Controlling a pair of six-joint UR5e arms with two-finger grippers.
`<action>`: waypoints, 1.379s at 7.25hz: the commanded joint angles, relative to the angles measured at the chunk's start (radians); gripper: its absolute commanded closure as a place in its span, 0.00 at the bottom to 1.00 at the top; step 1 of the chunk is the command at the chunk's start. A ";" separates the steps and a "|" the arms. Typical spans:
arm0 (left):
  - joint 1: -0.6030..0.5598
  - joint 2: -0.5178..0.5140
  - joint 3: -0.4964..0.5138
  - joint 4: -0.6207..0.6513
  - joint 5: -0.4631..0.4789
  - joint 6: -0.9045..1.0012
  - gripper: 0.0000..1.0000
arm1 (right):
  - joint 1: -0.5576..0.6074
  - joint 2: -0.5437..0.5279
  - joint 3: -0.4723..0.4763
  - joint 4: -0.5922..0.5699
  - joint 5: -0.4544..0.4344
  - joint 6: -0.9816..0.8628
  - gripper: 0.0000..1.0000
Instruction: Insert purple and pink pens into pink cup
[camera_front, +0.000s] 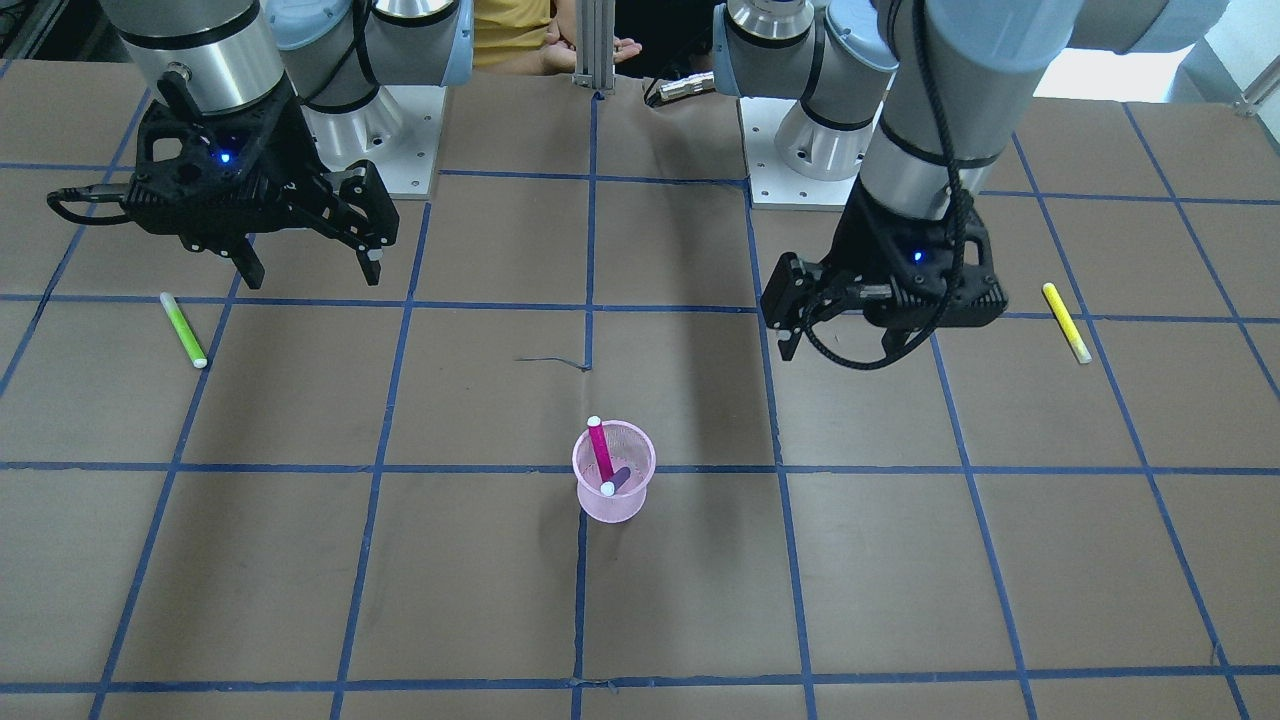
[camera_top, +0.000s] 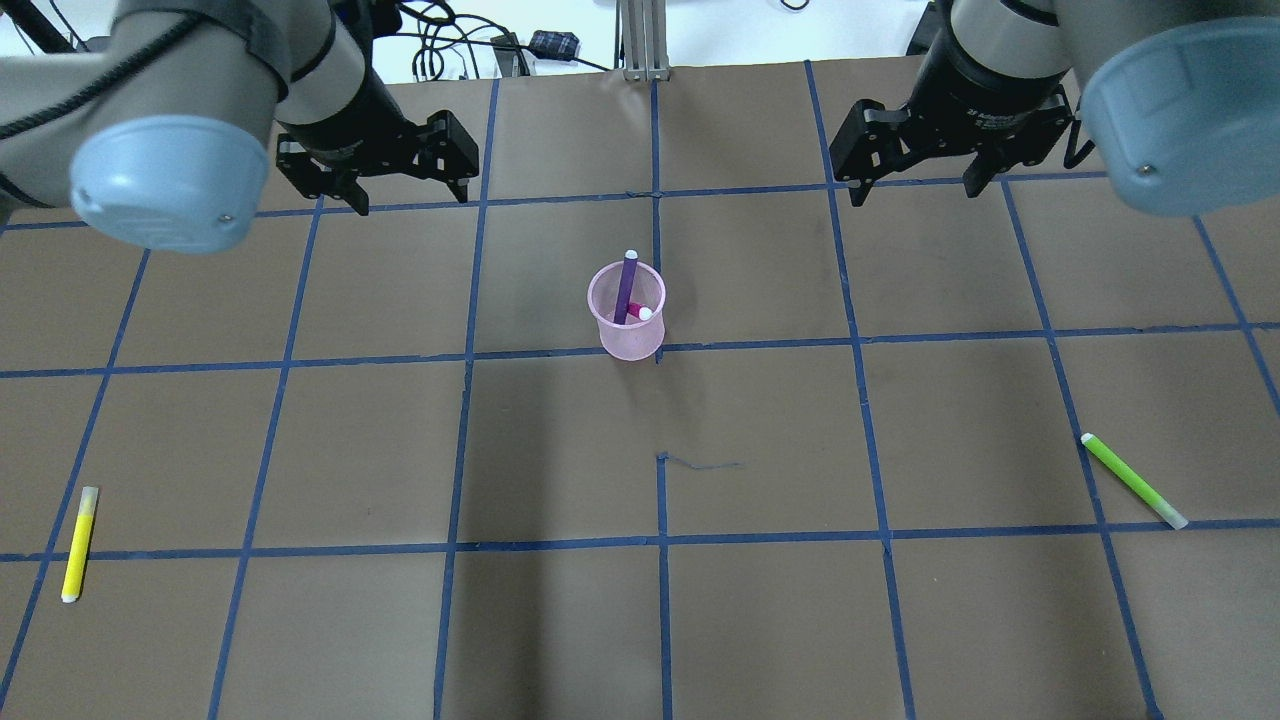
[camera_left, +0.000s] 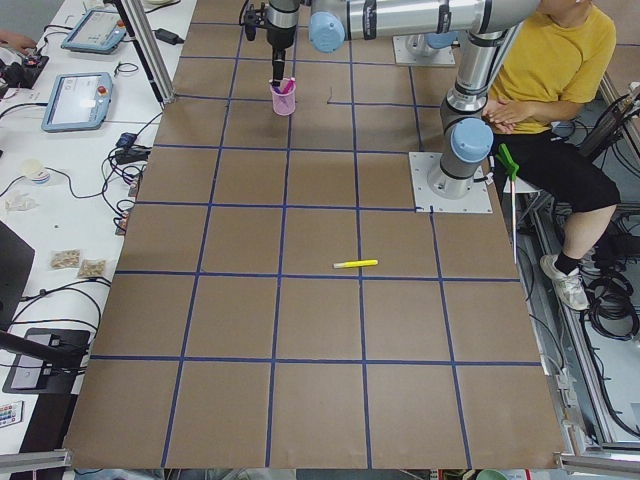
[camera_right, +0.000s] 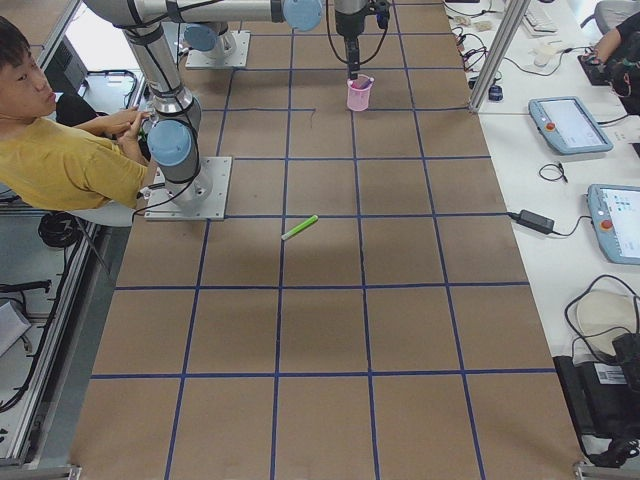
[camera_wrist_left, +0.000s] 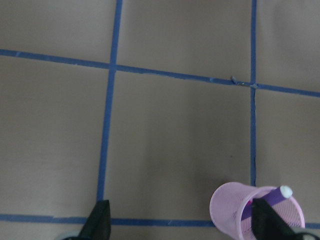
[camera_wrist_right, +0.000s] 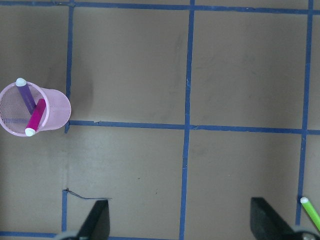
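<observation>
The pink mesh cup (camera_top: 630, 340) stands upright at the table's middle. The purple pen (camera_top: 626, 285) and the pink pen (camera_top: 640, 311) both stand tilted inside it, white caps up. In the front view the pink pen (camera_front: 600, 450) leans across the cup (camera_front: 615, 505). My left gripper (camera_top: 408, 195) is open and empty, raised beyond and to the left of the cup. My right gripper (camera_top: 915, 190) is open and empty, raised beyond and to the right. The cup shows at the lower right of the left wrist view (camera_wrist_left: 235, 210) and at the left of the right wrist view (camera_wrist_right: 55, 107).
A yellow pen (camera_top: 78, 545) lies on the table near the left front. A green pen (camera_top: 1132, 480) lies at the right front and shows in the right wrist view (camera_wrist_right: 310, 210). A seated person (camera_left: 560, 60) is behind the robot bases.
</observation>
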 joint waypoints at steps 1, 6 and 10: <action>0.038 0.056 0.073 -0.184 0.012 0.051 0.00 | 0.000 0.000 0.001 -0.007 -0.002 0.001 0.00; 0.098 0.096 0.051 -0.215 0.003 0.152 0.00 | 0.000 0.000 0.002 -0.002 -0.002 0.001 0.00; 0.096 0.096 0.050 -0.215 0.003 0.196 0.00 | -0.002 0.000 0.002 0.004 -0.004 0.001 0.00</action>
